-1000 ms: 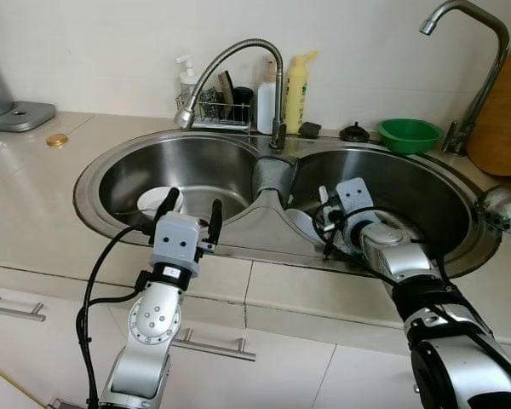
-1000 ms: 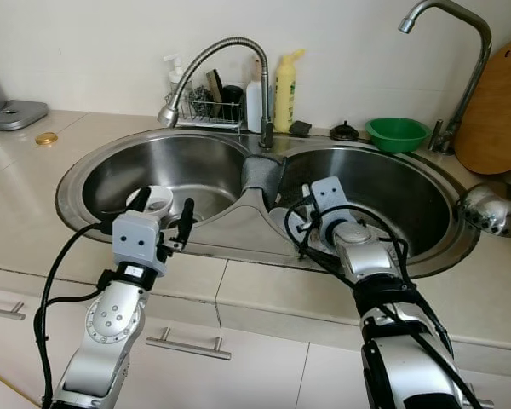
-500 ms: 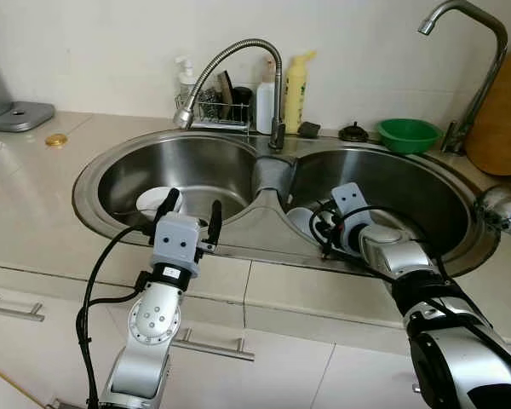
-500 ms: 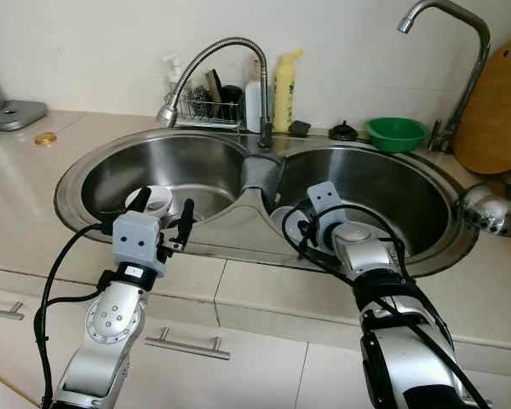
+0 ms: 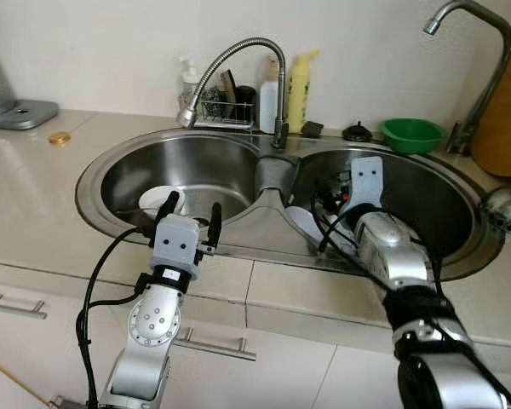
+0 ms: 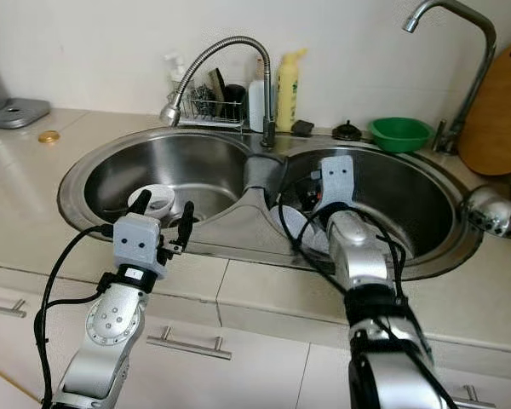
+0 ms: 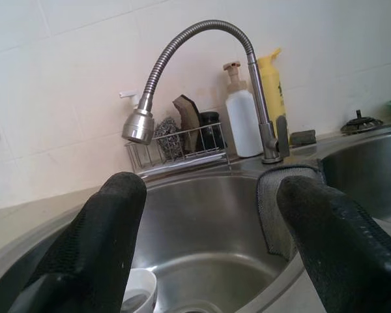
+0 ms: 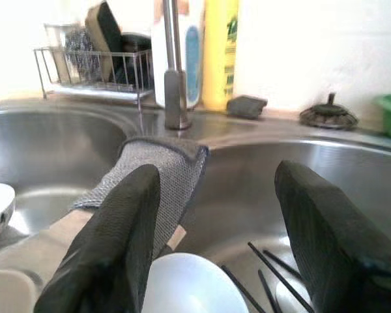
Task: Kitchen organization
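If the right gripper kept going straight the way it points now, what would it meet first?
Probably the grey cloth draped over the sink divider, just ahead of the open right gripper; the faucet base stands behind it. Depth is uncertain.

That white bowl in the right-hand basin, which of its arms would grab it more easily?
Probably the right. The right gripper is open over that basin with the white bowl just below its fingers. The left gripper hovers by the left basin's front rim.

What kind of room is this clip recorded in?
Almost certainly a home kitchen: a stainless double-basin sink set in a tiled counter, a flexible-neck faucet, and dish soap bottles beside a wire rack holding scrubbers.
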